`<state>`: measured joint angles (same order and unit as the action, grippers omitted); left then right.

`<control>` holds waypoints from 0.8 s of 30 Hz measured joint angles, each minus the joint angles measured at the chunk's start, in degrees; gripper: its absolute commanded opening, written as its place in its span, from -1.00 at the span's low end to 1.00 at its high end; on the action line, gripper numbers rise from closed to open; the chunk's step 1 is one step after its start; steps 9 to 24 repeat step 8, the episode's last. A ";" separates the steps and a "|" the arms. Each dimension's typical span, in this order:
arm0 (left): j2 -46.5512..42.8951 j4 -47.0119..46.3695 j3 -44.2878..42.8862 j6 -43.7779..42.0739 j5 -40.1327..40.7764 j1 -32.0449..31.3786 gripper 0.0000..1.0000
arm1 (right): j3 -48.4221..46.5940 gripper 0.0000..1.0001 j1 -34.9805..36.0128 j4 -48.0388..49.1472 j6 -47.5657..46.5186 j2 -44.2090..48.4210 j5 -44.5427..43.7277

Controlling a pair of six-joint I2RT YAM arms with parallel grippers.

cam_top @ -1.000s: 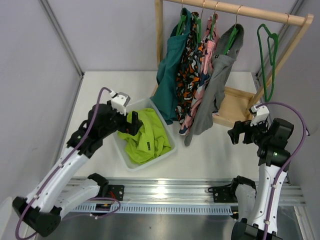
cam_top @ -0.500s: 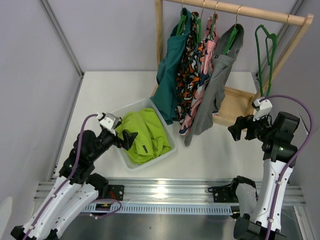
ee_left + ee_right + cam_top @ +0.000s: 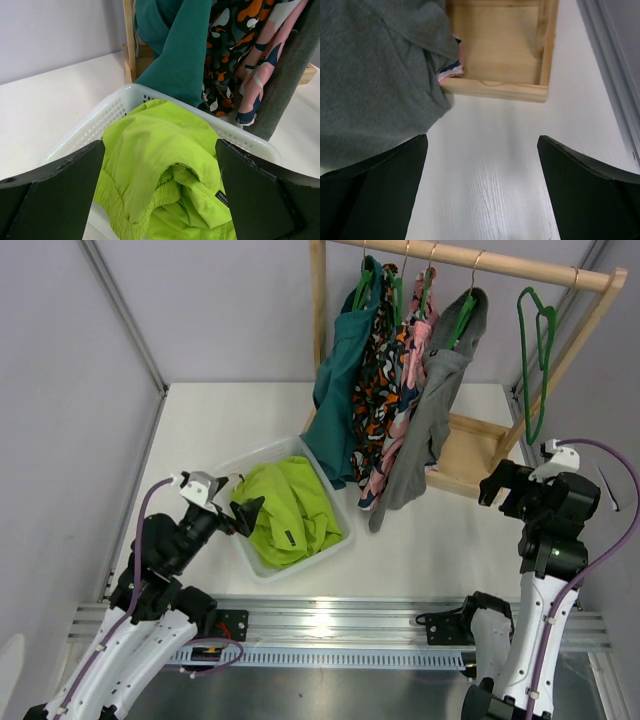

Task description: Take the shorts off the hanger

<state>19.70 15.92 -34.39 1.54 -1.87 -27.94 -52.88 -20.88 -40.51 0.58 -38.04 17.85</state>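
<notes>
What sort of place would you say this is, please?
Probably a robotics lab cell staged as a laundry corner: a white table boxed in by plain grey walls, a wooden clothes rack hung with garments, and a basket holding lime-green shorts.

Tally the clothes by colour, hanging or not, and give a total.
Teal garment: 1
Dark orange-patterned garment: 1
Pink-patterned garment: 1
Grey garment: 1
Lime-green shorts: 1
Total: 5
</notes>
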 measured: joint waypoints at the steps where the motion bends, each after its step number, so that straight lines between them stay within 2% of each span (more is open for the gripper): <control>1: 0.00 0.00 0.00 0.00 0.20 0.00 0.98 | 0.13 0.99 0.00 0.35 0.79 0.22 -1.07; 8: 0.00 0.00 0.02 0.00 0.48 0.00 0.98 | 0.57 0.99 0.00 2.10 3.74 1.44 -5.90; 24: 0.00 0.00 0.02 0.00 0.48 0.00 0.98 | 0.57 0.99 0.00 2.10 3.74 1.44 -5.90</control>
